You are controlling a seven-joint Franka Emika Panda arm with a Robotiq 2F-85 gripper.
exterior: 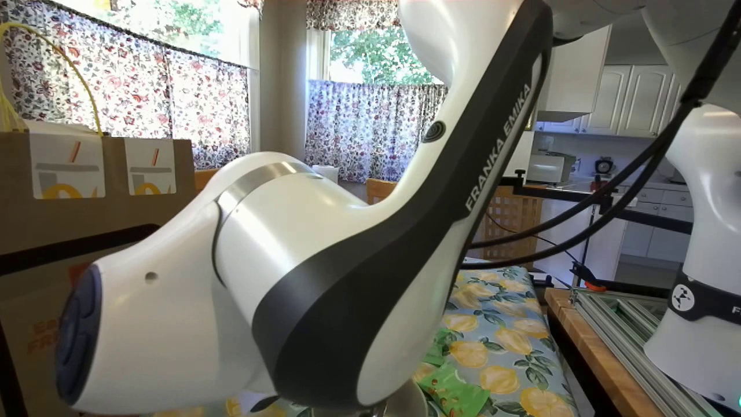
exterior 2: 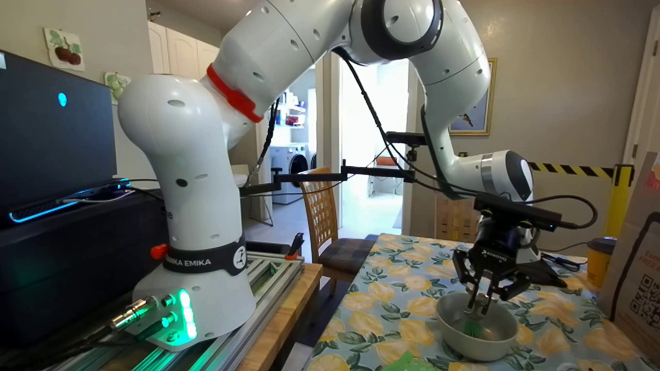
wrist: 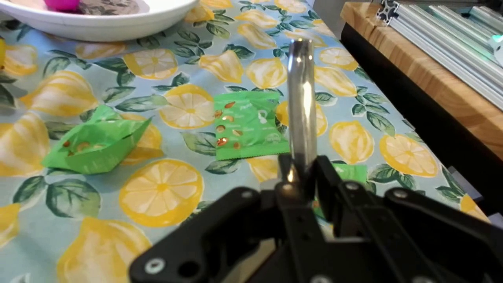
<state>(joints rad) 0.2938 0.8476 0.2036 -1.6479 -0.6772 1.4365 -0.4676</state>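
In the wrist view, my gripper [wrist: 300,169] is shut on a shiny metal rod [wrist: 301,98] that looks like a utensil's handle. Its far end points up the picture; the other end is hidden among the fingers. An exterior view has the gripper [exterior 2: 479,304] pointing down, fingertips inside the mouth of a light grey bowl [exterior 2: 477,348]. A green spiky ball [exterior 2: 472,328] lies in that bowl, below the fingertips. Behind the arm, part of a bowl [exterior: 414,399] peeks out at the bottom of an exterior view, where the gripper itself is hidden.
Green snack packets [wrist: 251,125] lie on the lemon-print tablecloth [wrist: 161,192]. A white dish [wrist: 118,31] with a pink object [wrist: 62,4] sits at the wrist view's upper left. Near the bowl stand a yellow cup [exterior 2: 600,263] and a paper bag [exterior 2: 637,268].
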